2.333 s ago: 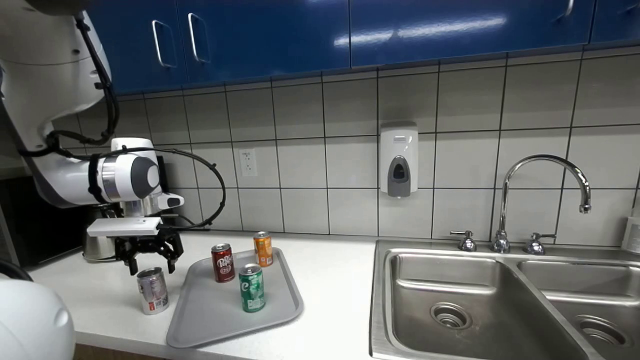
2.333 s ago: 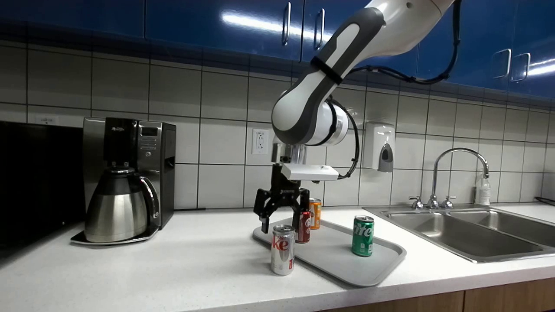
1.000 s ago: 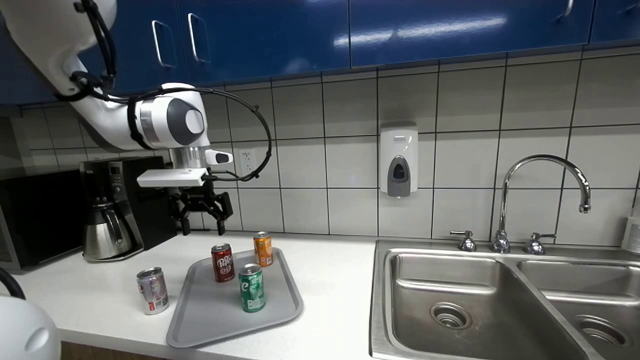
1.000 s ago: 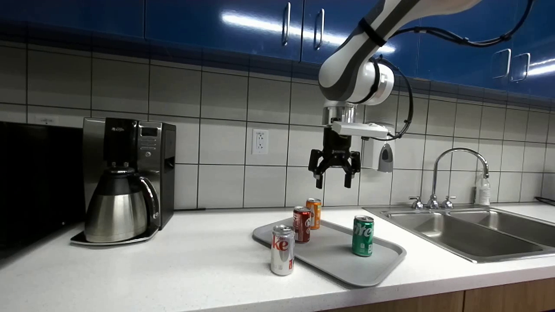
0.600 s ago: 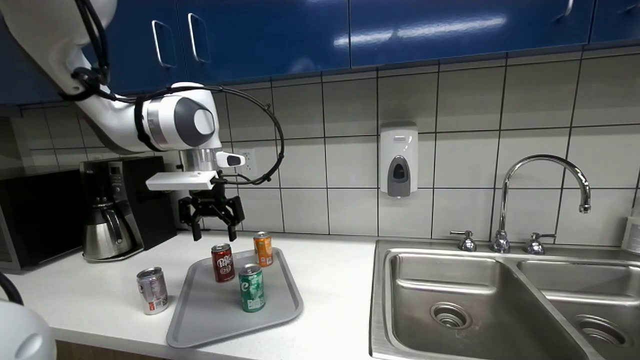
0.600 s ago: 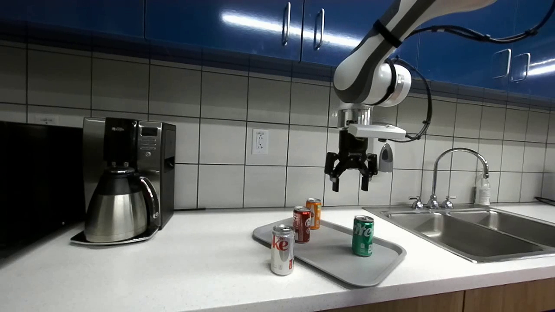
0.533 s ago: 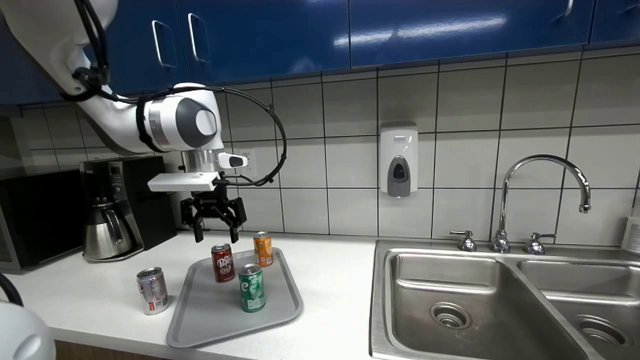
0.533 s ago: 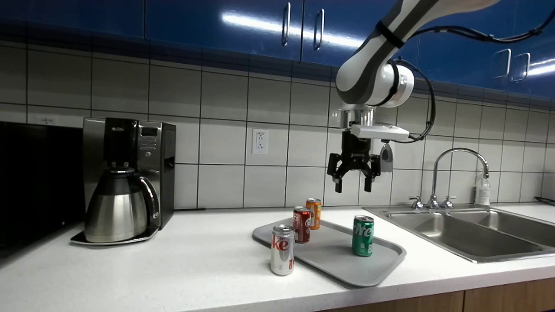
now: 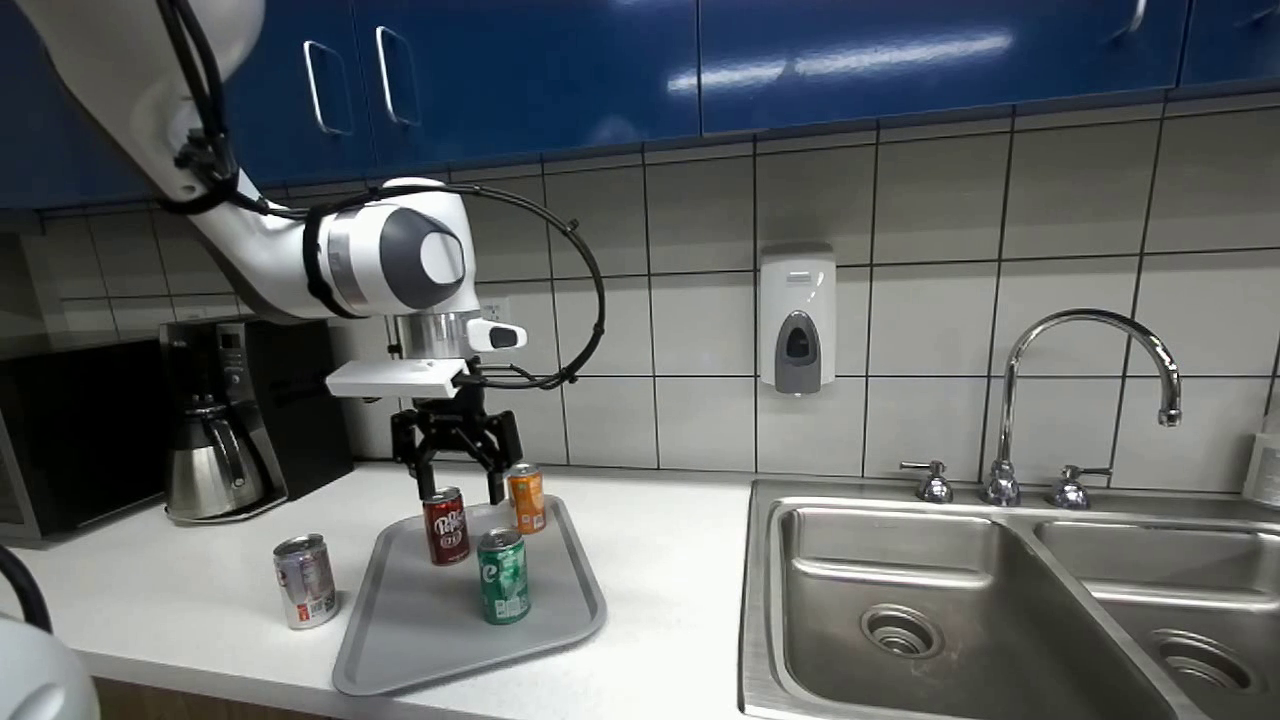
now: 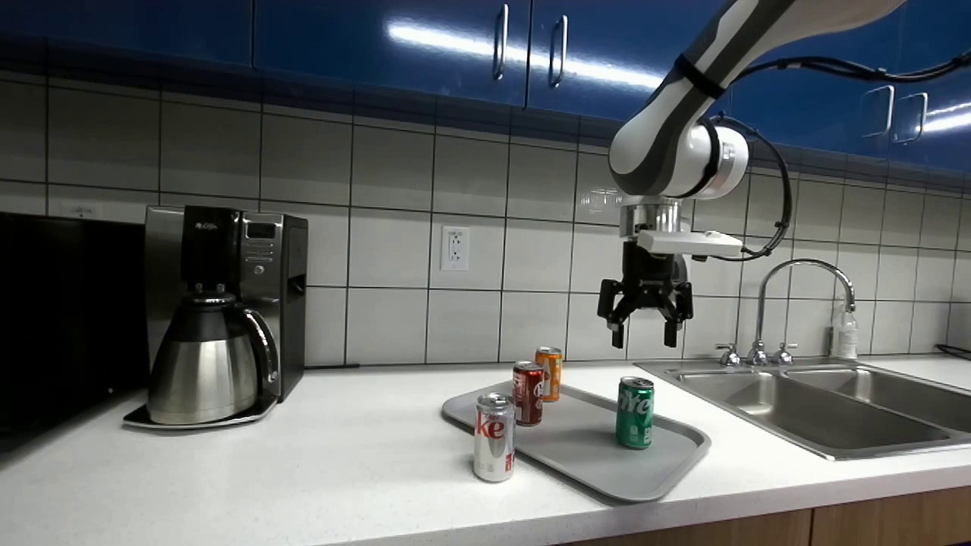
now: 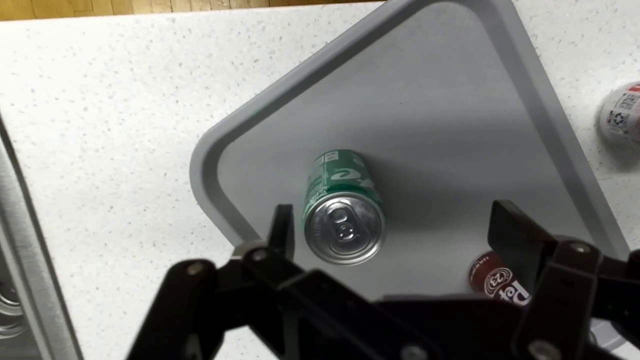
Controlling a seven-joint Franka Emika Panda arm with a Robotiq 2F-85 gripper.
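Note:
My gripper [image 9: 461, 492] is open and empty, held in the air above the grey tray [image 9: 430, 640]. It also shows in an exterior view [image 10: 645, 341]. In the wrist view, the green can [image 11: 345, 227] stands upright below, between the fingertips [image 11: 392, 220] and closer to the left one, not touched. The dark red can [image 11: 492, 275] is partly hidden by the right finger. Both exterior views show the green can [image 10: 635, 413], red can [image 10: 529, 394] and orange can [image 10: 551, 371] upright on the tray. The orange can is hidden in the wrist view.
A silver can [image 10: 494, 438] stands on the counter beside the tray. A coffee maker [image 10: 220, 303] with a steel carafe stands by the wall. A double sink [image 9: 900, 570] with a faucet [image 9: 1090, 320] is set into the counter. Blue cabinets [image 9: 530, 80] hang overhead.
My open gripper has risen from just above the silver can, moved across over the tray toward the sink side, and come down slightly. The cans have not moved.

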